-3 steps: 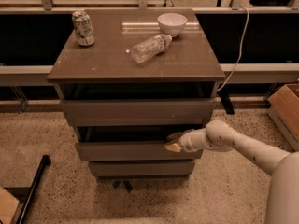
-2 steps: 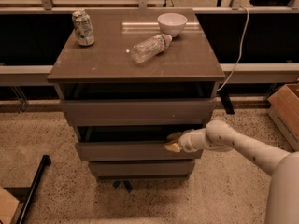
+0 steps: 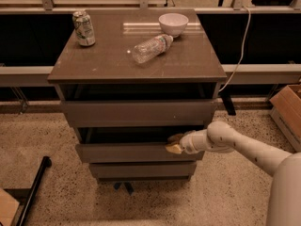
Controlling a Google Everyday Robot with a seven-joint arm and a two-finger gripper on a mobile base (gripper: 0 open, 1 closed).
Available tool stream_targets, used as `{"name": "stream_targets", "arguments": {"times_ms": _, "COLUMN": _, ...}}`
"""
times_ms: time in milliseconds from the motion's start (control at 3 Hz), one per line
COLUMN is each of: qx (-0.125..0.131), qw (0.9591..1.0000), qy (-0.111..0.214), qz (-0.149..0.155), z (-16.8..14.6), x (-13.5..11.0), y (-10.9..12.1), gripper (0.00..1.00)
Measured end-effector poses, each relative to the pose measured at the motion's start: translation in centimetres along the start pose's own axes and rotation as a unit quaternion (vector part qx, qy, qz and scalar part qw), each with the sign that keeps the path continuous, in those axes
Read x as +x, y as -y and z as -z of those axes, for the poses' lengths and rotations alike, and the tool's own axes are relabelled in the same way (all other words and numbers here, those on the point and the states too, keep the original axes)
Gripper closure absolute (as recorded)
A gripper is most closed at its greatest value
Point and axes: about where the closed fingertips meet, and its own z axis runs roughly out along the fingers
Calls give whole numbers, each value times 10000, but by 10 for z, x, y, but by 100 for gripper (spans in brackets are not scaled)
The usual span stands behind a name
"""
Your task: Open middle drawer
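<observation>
Below the front edge of the desk (image 3: 103, 65), on the side of its right front corner, I have the gripper (image 3: 174, 143) at the top lip of the middle drawer (image 3: 127, 152). Its fingers (image 3: 173, 148) are partly open and still opening: one seems to reach behind the lip into the dark gap and the pale one lies against the front panel, so I judge that they have the panel between them. The middle drawer sits between the top drawer (image 3: 136, 112) and the bottom drawer (image 3: 141, 169). It stands a little forward of the bottom one, and a dark slot shows above it, so I think the opening has only begun.

To do this step well, I would pull straight out, at a right angle to the front edge of the desk, and slowly. My hold would be near the right end of the panel, not its middle, so the drawer may turn and jam in its guides; if it resists, I would relax and pull straight again, not harder. I would keep the wrist level so the thin lip does not slip out of the hold. The arm (image 3: 244, 149) comes from the right, so it should draw back along its own line.

On the desk stand a can (image 3: 83, 28) near the back left corner and a bowl (image 3: 173, 23) near the back edge. A plastic bottle (image 3: 150, 47) lies on its side in the middle and could roll if I jerk.
</observation>
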Motion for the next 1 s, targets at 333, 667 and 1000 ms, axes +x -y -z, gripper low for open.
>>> {"name": "stream_targets", "arguments": {"times_ms": 333, "qx": 0, "qw": 10000, "qy": 0, "qz": 0, "z": 0, "x": 0, "y": 0, "gripper": 28}}
{"name": "stream_targets", "arguments": {"times_ms": 667, "qx": -1, "qw": 10000, "qy": -2, "qz": -2, "z": 0, "x": 0, "y": 0, "gripper": 3}}
{"name": "stream_targets", "arguments": {"times_ms": 1000, "qx": -183, "qw": 9992, "qy": -239, "qz": -279, "z": 7, "x": 22, "y": -23, "gripper": 0}}
